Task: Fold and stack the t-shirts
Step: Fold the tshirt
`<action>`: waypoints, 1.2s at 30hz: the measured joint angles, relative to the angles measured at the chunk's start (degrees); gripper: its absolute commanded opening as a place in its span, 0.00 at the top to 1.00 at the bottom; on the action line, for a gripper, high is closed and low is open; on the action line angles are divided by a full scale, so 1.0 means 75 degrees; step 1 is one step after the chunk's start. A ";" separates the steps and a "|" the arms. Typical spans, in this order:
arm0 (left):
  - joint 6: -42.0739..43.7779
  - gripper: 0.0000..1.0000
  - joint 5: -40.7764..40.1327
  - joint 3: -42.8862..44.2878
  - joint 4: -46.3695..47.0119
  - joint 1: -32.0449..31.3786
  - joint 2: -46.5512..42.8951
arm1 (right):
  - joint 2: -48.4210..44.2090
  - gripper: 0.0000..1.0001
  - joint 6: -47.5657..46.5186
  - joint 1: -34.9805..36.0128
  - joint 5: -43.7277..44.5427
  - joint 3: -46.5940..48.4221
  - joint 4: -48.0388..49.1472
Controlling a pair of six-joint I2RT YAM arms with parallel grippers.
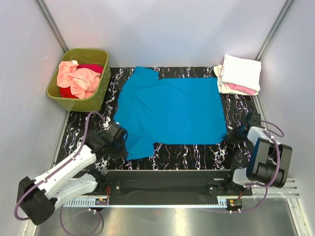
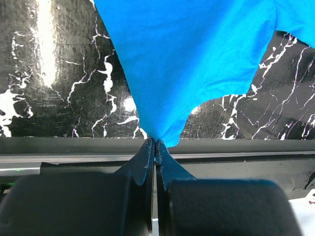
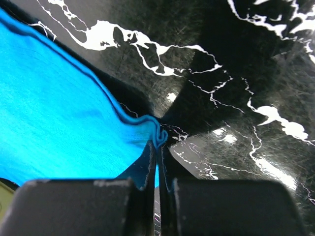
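Note:
A bright blue t-shirt (image 1: 170,110) lies spread flat on the black marbled mat (image 1: 197,152). My left gripper (image 1: 119,133) sits at its near-left corner, by the lower sleeve. Seen from the left wrist, that gripper (image 2: 156,142) is shut on a pinch of the blue t-shirt (image 2: 187,54). At the near-right corner is my right gripper (image 1: 239,132); its wrist camera has the gripper (image 3: 158,143) shut on the bunched hem of the blue t-shirt (image 3: 54,128). Folded cream-white and pink t-shirts (image 1: 239,74) are stacked at the back right. Crumpled salmon-peach and red t-shirts (image 1: 78,78) fill the tub.
An olive-green plastic tub (image 1: 96,98) stands on the mat's back left corner. White enclosure walls rise on the left, back and right. A black rail (image 1: 167,178) between the arm bases runs along the near edge.

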 measured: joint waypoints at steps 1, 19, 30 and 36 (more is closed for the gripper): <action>0.0000 1.00 -0.0015 0.0017 -0.0044 0.0000 -0.0038 | 0.0017 1.00 -0.0006 -0.0003 -0.0029 0.0000 0.0020; -0.0067 1.00 -0.0192 0.0446 -0.1661 0.0009 -0.1346 | -0.2573 1.00 -0.0012 -0.0012 -0.0618 -0.0070 -0.2186; -0.0009 1.00 -0.0134 0.1174 -0.2544 0.0015 -0.1492 | -0.4068 1.00 -0.0009 -0.0012 -0.0863 0.0309 -0.4380; 0.0516 1.00 -0.0169 0.1786 -0.2710 0.0017 -0.0516 | -0.3818 1.00 -0.0079 -0.0012 -0.0860 0.0530 -0.4669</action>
